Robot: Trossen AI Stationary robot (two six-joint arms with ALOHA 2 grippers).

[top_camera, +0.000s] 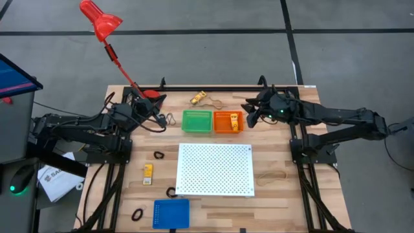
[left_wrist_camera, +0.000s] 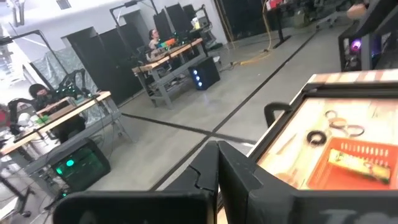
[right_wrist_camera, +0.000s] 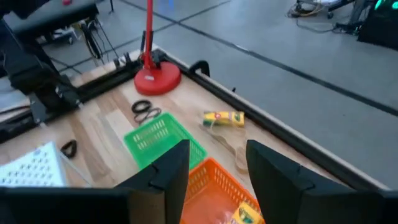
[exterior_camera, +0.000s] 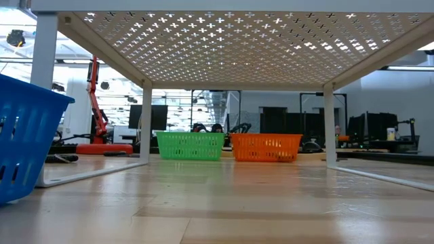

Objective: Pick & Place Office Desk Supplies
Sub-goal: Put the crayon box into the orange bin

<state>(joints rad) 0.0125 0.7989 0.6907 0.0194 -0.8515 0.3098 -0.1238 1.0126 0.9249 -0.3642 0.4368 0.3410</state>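
Note:
My right gripper (top_camera: 249,118) (right_wrist_camera: 216,167) hangs open over the right end of the orange tray (top_camera: 228,122) (right_wrist_camera: 208,186), touching nothing. One yellow block (top_camera: 234,121) (right_wrist_camera: 249,214) lies in that tray. My left gripper (top_camera: 158,117) (left_wrist_camera: 217,171) is shut and hovers left of the green tray (top_camera: 197,122), with nothing showing between its fingers. Wire loops (top_camera: 170,119) lie on the table beside it. Another yellow block (top_camera: 198,98) (right_wrist_camera: 224,118) and a tan rubber band (top_camera: 217,103) (right_wrist_camera: 233,149) lie near the far edge. A third block (top_camera: 148,173) and black loops (top_camera: 159,155) lie on the left side.
A white perforated board (top_camera: 215,169) stands on legs mid-table. A blue tray (top_camera: 171,212) sits at the near edge, with black loops (top_camera: 137,213) beside it. The red lamp's base (top_camera: 150,94) (right_wrist_camera: 157,79) stands at the far left. A rubber band (top_camera: 272,175) lies right of the board.

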